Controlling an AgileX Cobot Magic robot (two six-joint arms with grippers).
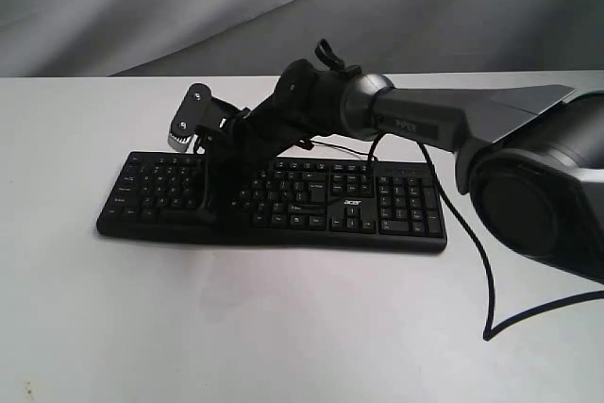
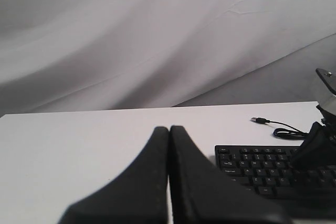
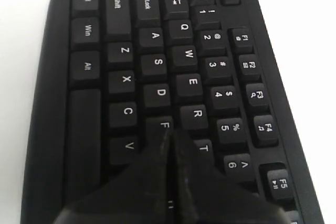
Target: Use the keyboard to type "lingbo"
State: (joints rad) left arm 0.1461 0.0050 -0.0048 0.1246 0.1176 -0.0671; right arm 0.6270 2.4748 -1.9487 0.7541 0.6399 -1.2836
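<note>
We find the right end effector closed tight over the keyboard near F. The left end effector, also closed, overhangs the surface.

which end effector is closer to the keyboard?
Right. The right end effector, shut, is over the keyboard, tips by the F key. The left end effector, also shut, sits off the keyboard over bare table.

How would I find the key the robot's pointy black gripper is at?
Find the long black keyboard on the white table, then its letter end, away from the number pad. Follow the row A, S, D; the next one is the F key. Only it sits under the shut tips of the right gripper.
</note>
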